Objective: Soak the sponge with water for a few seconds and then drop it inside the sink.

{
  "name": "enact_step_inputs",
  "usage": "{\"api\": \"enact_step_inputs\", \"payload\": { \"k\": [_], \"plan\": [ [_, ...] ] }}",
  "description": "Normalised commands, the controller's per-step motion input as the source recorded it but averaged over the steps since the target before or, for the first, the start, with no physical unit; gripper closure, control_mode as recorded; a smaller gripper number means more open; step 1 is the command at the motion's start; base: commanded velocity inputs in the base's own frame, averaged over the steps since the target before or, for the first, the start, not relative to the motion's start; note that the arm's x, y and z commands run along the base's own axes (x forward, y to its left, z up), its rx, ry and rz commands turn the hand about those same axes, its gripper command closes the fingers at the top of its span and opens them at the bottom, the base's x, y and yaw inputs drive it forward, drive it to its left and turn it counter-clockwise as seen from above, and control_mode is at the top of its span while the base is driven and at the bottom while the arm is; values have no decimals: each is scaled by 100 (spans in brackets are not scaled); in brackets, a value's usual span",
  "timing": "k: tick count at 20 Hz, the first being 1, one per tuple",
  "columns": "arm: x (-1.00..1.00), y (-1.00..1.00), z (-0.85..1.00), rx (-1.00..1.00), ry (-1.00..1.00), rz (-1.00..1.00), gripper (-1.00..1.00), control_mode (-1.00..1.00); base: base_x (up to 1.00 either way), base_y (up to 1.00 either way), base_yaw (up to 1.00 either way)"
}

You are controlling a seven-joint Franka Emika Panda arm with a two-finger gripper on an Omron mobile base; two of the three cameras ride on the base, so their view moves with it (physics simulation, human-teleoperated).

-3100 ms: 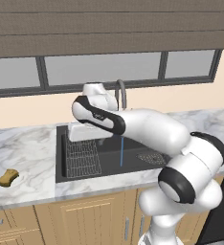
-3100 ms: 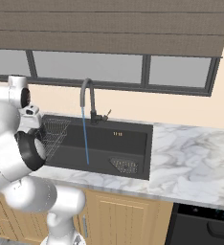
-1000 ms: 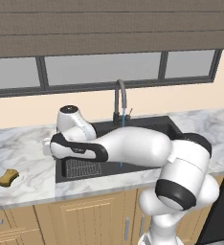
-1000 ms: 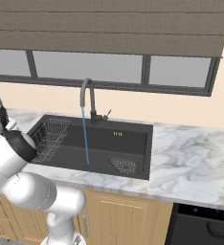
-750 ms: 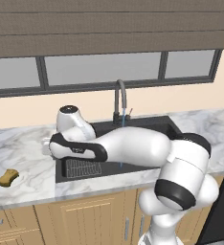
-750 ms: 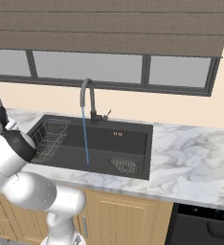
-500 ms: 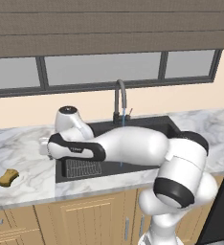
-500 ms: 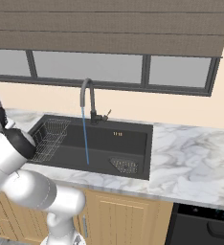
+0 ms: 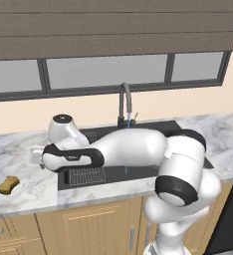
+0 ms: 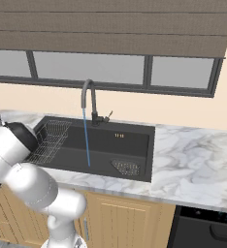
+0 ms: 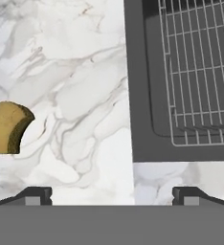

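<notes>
Over the last three seconds the arm (image 9: 123, 149) has swung left, from above the sink (image 9: 138, 130) by the water (image 10: 86, 138) to low over the counter (image 9: 24, 191) at the sink's left edge. In the last second it has crept a little further toward the sponge (image 9: 8, 185).

1. One sponge (image 9: 8, 185), mustard-yellow, lying on the marble counter (image 9: 19, 149).
2. One sink (image 10: 135, 140), a black rectangular basin.
3. One gooseneck faucet (image 10: 88, 97) behind the basin (with a small lever beside it).
4. One stream of water (image 10: 87, 140), thin and blue.
5. One wire rack (image 11: 200, 72) inside the basin.
6. One mesh drain strainer (image 10: 126, 167).
7. Three window panes (image 9: 106, 72) counted in the left base view.
8. One blind (image 10: 110, 24) above them.
</notes>
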Motion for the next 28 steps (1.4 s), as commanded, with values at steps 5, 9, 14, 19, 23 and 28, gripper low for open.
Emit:
{"api": "enact_step_inputs", "payload": {
  "k": [5, 9, 14, 19, 23, 28],
  "plan": [
    [0, 41, 0, 0, 3, 0, -100, -100, 0, 0, 0],
    [0, 39, 0, 0, 3, 0, -100, -100, 0, 0, 0],
    [3, 40, -2, 0, 4, 0, -100, -100, 0, 0, 0],
    [10, 43, -11, -1, 3, 0, -100, -100, 0, 0, 0],
    [4, 40, -7, -6, 1, 0, -100, -100, 0, 0, 0],
    [0, 41, 21, -12, 6, 0, -100, -100, 0, 0, 0]
  ]
}}
